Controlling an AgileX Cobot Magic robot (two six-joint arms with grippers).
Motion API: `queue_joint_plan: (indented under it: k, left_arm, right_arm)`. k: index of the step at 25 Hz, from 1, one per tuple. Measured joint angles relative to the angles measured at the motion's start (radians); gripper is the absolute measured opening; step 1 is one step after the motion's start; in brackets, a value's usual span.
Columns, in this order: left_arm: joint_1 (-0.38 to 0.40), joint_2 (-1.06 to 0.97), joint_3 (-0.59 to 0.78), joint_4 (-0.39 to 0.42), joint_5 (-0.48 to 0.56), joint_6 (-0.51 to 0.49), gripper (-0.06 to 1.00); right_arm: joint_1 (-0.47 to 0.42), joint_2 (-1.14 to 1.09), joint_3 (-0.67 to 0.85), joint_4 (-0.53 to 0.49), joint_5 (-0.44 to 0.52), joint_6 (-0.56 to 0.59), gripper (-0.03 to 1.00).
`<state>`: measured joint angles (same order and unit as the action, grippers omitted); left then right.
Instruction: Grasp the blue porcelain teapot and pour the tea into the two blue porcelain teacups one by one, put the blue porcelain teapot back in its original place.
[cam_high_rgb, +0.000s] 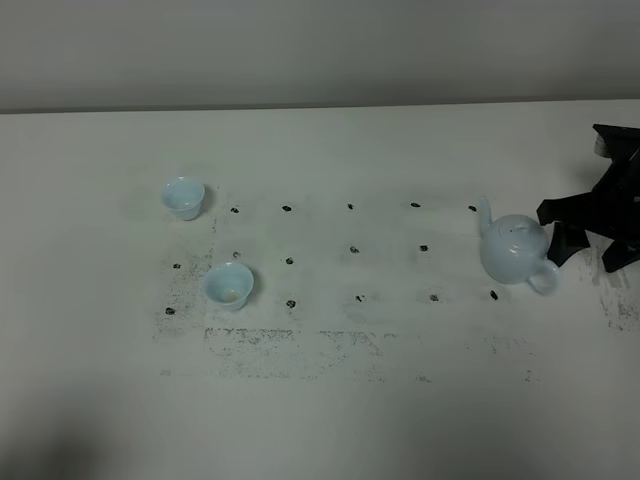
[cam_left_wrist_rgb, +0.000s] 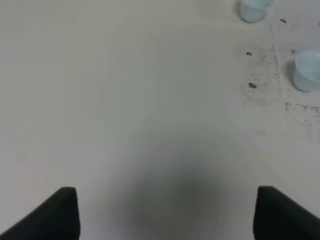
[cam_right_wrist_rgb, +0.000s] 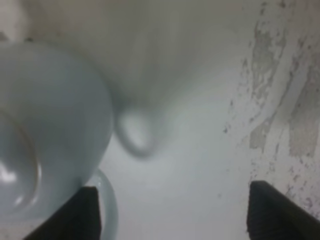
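The blue porcelain teapot (cam_high_rgb: 513, 250) stands upright on the tabletop (cam_high_rgb: 350, 420) just in front of the right claw (cam_high_rgb: 553, 235). Its loop handle (cam_high_rgb: 545, 278) is turned toward that claw, whose jaws are spread wide and empty, lined up, I'd say, to close on the handle side. Its lid is on, so any tea is hidden. Well beyond it sit the nearer teacup (cam_high_rgb: 229, 285), perhaps faintly brown at the bottom, and the farther teacup (cam_high_rgb: 183, 196), seemingly empty, while the left claw (cam_left_wrist_rgb: 170, 215), also spread and empty, hangs over bare tabletop.
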<state>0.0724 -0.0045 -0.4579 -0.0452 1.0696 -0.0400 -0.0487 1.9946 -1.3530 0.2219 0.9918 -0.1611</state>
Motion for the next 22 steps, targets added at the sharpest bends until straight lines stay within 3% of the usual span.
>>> queue_joint_plan:
  k: [10, 22]
  left_arm:
    - [0.0, 0.0, 0.0, 0.0, 0.0, 0.0, 0.68]
    - [0.0, 0.0, 0.0, 0.0, 0.0, 0.001, 0.68]
  right_arm:
    - [0.0, 0.0, 0.0, 0.067, 0.017, -0.045, 0.59]
    - [0.0, 0.0, 0.0, 0.159, -0.028, -0.086, 0.59]
